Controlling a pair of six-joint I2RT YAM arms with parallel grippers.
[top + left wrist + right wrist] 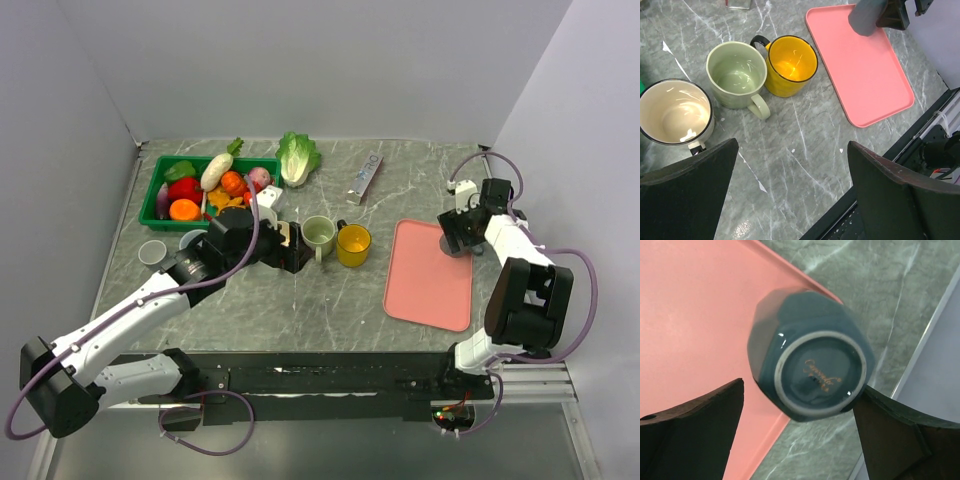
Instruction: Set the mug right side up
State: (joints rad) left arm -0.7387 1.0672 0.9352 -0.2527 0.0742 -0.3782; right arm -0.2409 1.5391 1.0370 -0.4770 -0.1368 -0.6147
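**Top view:** The right gripper (455, 238) hangs over the far right corner of the pink tray (425, 290). The left gripper (295, 250) sits just left of the green cup (319, 235) and yellow cup (352, 244).

**Left wrist view:** Its fingers (687, 195) stand wide apart, gripping nothing, near a cream cup (674, 111).

**Right wrist view:** The blue-grey mug (812, 355) sits bottom-up at the tray's corner, its axis tilted and its base towards the camera. The gold script on the base is too blurred to read. The right fingers (690, 430) gape wide on either side; whether they touch the mug is unclear.
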